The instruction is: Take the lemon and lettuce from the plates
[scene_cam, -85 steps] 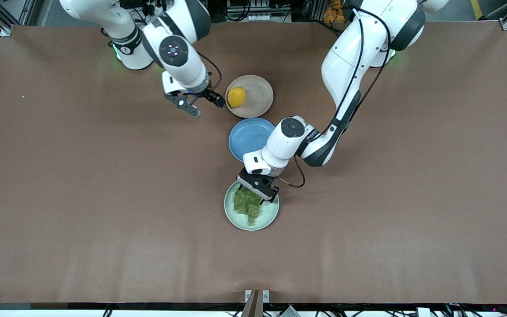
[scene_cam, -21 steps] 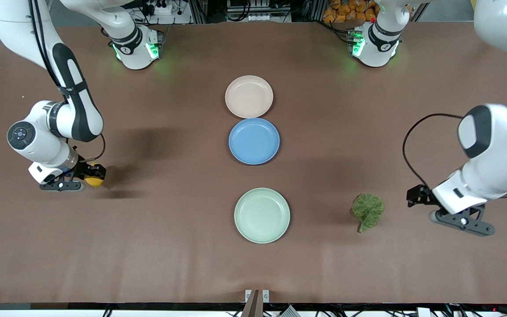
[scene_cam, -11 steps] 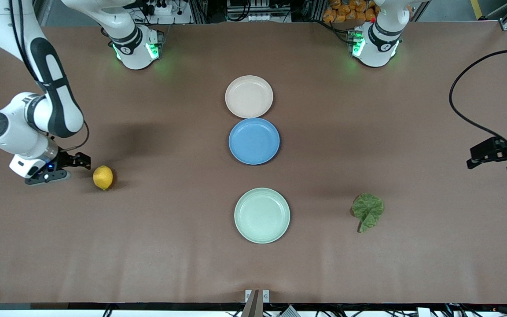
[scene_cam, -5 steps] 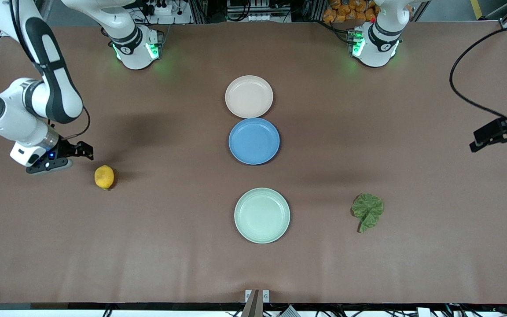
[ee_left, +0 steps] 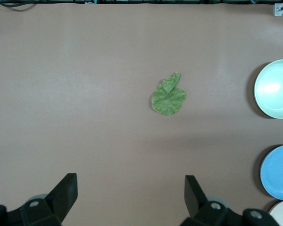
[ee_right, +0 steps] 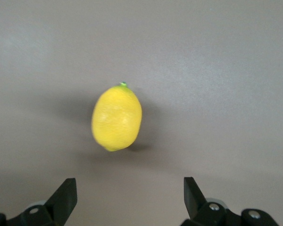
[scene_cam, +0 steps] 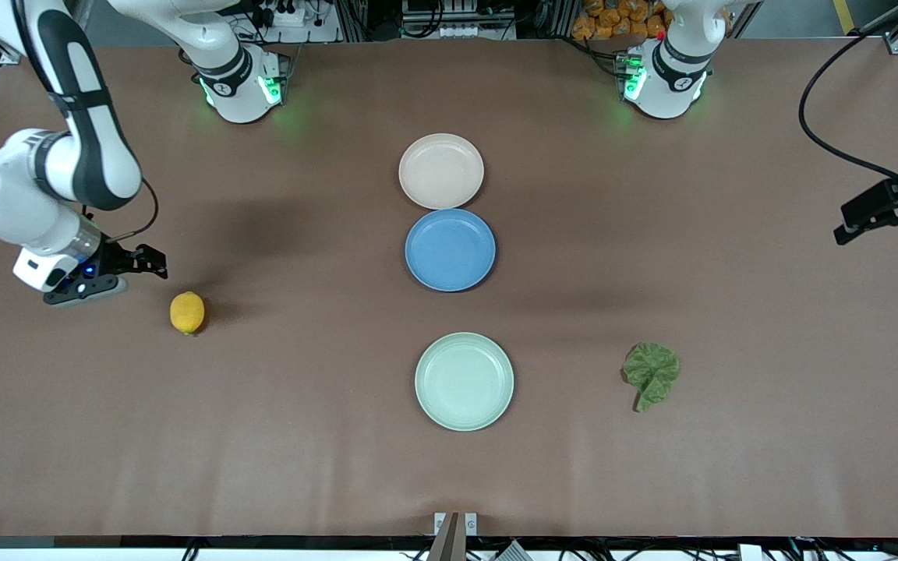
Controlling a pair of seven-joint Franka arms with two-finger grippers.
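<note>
The lemon (scene_cam: pixel 187 312) lies on the bare table toward the right arm's end, also in the right wrist view (ee_right: pixel 117 117). My right gripper (scene_cam: pixel 133 274) is open and empty just beside it, raised. The lettuce (scene_cam: pixel 651 372) lies flat on the table toward the left arm's end, also in the left wrist view (ee_left: pixel 169 96). My left gripper (scene_cam: pixel 889 218) is open and empty, high over the table's end, well apart from the lettuce. The beige plate (scene_cam: pixel 441 171) and mint plate (scene_cam: pixel 464 381) are empty.
A blue plate (scene_cam: pixel 450 249) sits between the beige and mint plates in the table's middle. The left wrist view shows the mint plate (ee_left: pixel 275 89) and blue plate (ee_left: pixel 278 171) at its edge. A black cable (scene_cam: pixel 823 132) hangs by the left gripper.
The lemon and lettuce went from the plates to the table. In the last second the right gripper has risen slightly away from the lemon; the left gripper has drifted farther up and outward.
</note>
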